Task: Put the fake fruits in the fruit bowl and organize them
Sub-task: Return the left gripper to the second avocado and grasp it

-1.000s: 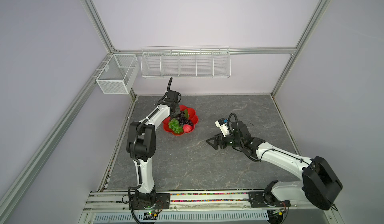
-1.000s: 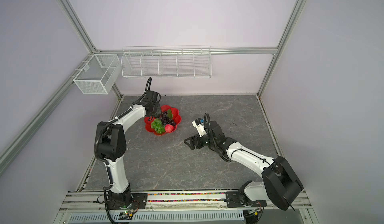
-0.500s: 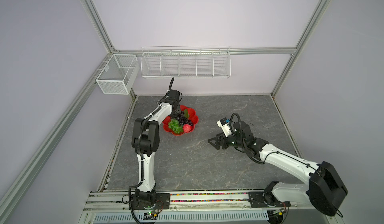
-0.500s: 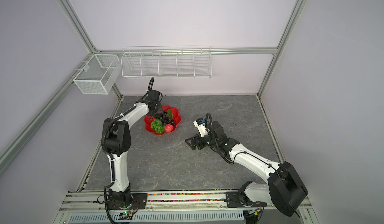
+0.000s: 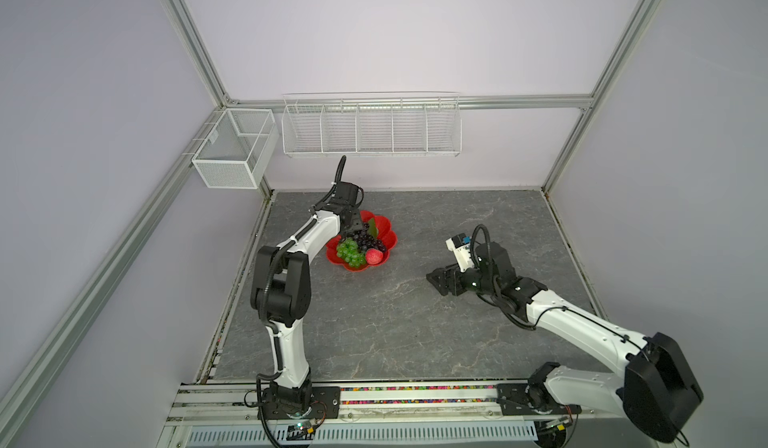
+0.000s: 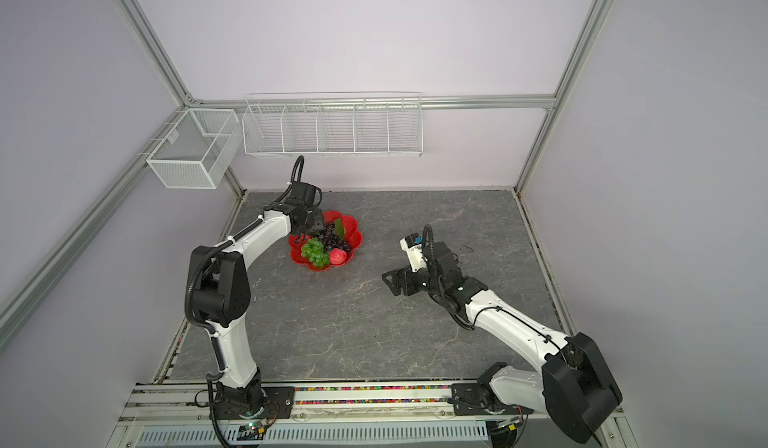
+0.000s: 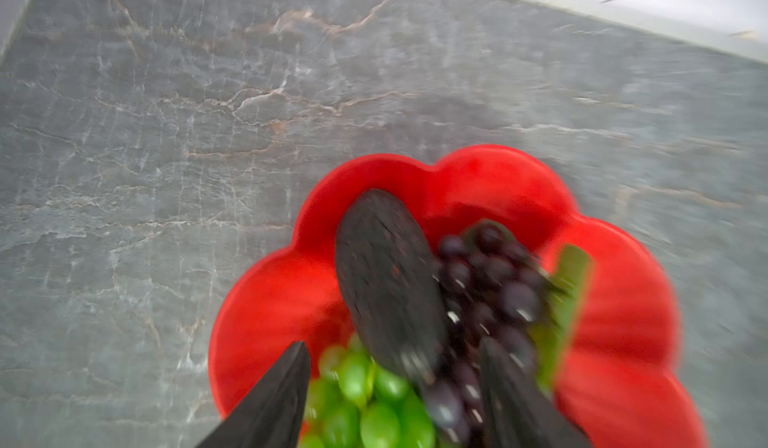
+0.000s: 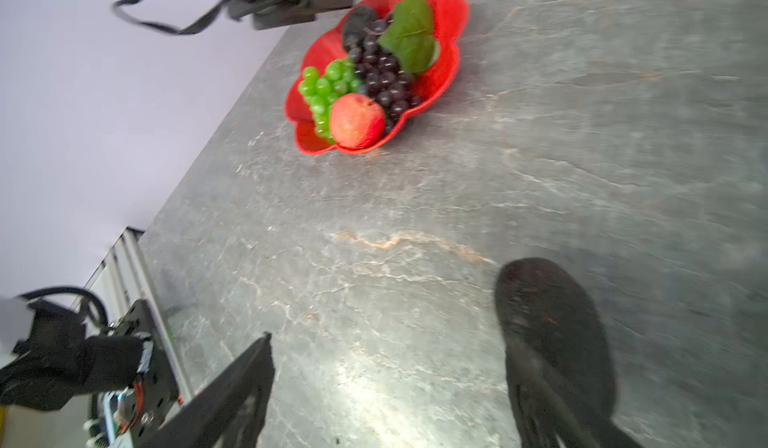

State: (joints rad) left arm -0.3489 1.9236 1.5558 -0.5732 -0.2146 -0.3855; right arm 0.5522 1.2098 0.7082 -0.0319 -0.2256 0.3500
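The red scalloped fruit bowl (image 5: 386, 238) stands at the back left of the grey table. In it lie a green grape bunch (image 5: 348, 250), a dark purple grape bunch with a leaf (image 5: 370, 240), a red apple (image 5: 374, 255) and a dark avocado (image 7: 386, 284). My left gripper (image 7: 397, 344) hovers open just over the bowl, its fingers on either side of the avocado's near end without gripping it. My right gripper (image 8: 386, 342) is open low over the table at mid right. A second avocado (image 8: 552, 325) lies on the table against one of its fingers.
A long white wire basket (image 5: 372, 126) hangs on the back wall and a smaller mesh one (image 5: 232, 151) on the left frame. Metal frame posts and walls border the table. The arms' base rail (image 5: 374, 396) runs along the front edge.
The left gripper's jaws have widened over the bowl, and the avocado now rests in the bowl. The right gripper has shifted slightly to the right.
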